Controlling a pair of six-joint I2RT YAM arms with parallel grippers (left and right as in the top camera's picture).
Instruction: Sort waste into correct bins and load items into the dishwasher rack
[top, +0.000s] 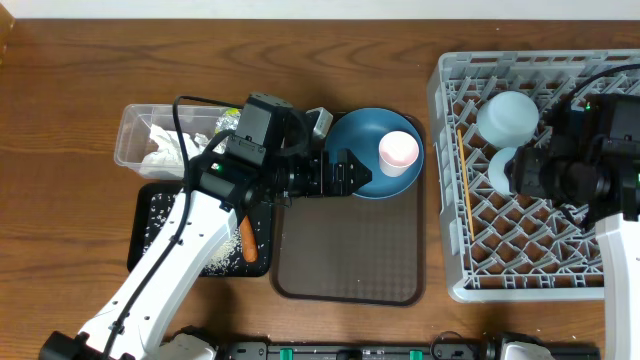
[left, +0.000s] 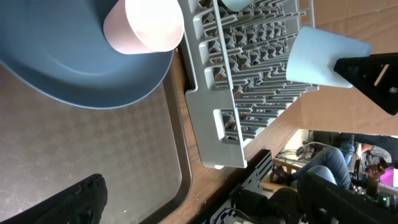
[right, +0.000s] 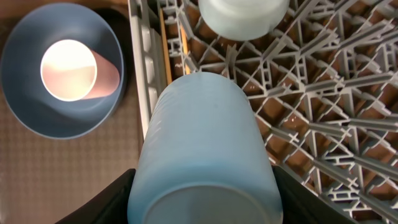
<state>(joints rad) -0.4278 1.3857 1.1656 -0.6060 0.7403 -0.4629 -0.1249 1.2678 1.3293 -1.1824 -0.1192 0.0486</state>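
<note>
A round dark blue plate (top: 365, 135) lies at the back of the brown tray with a pink cup (top: 398, 152) upright on it. My left gripper (top: 352, 173) stands open at the plate's left rim with nothing between its fingers (left: 74, 199). In the left wrist view, the plate (left: 74, 74) and the pink cup (left: 146, 25) are ahead. My right gripper (top: 520, 168) is shut on a light blue cup (right: 205, 143), bottom toward the camera, held over the left part of the grey dishwasher rack (top: 530, 260). A whitish bowl (top: 508, 115) sits upside down in the rack.
The brown serving tray (top: 350, 250) lies between the bins and the rack. A clear tub (top: 140, 120) with white napkins (top: 165, 148) stands at the back left. In front of it a black tray (top: 155, 215) holds rice and an orange carrot (top: 248, 243).
</note>
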